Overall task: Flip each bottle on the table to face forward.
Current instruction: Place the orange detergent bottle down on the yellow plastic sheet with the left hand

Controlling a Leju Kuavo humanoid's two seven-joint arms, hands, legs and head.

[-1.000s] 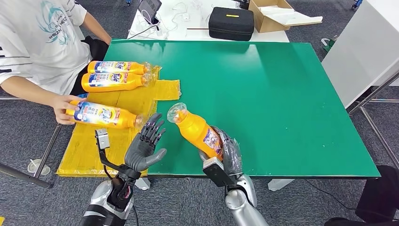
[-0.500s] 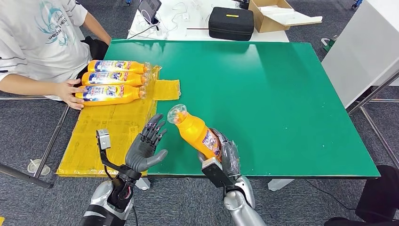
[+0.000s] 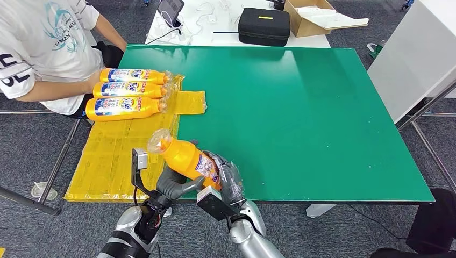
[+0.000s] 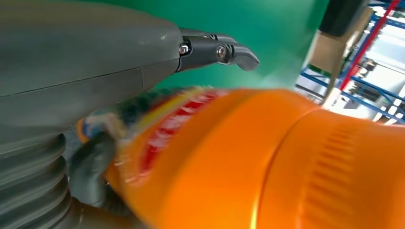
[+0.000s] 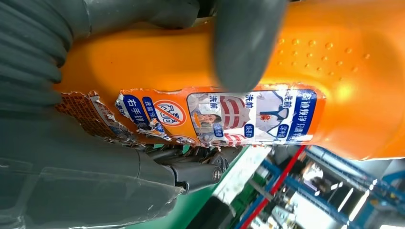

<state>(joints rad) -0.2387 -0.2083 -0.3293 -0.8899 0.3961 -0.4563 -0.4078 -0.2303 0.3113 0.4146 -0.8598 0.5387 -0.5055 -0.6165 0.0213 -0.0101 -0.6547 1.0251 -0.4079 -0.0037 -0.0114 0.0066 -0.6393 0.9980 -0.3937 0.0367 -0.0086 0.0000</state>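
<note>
1. Person [image 3: 40, 51] in a white T-shirt sits at the table's far left corner, one forearm lying beside the bottle row
2. Yellow sheet [image 3: 118, 156] covers the left strip of the green table [image 3: 301, 113]
3. Three bottles [image 3: 128, 90] lie side by side on the far end of the sheet, caps toward the table's middle, blue-and-red labels facing up
4. Left hand [image 3: 175, 183] sits at the near edge of the table, under the raised bottle; thumb juts toward the right hand, palm touching the bottle's underside. Left wrist view: bottle blurred against the palm, one fingertip [image 4: 239, 50] extended past it. Whether the fingers wrap it, cannot tell
5. Fourth bottle [image 3: 188, 158] is held above the near edge where sheet meets green, tilted, clear cap [image 3: 159, 141] up and to the left
6. Right hand [image 3: 228, 180] grips this bottle's lower body, fingers closed round it. Right wrist view: left hand's thumb [image 5: 246, 43] in front of the orange body above a torn label [image 5: 215, 117]
7. Black case [image 3: 264, 26] and open carton [image 3: 317, 16] sit on the white table beyond
</note>
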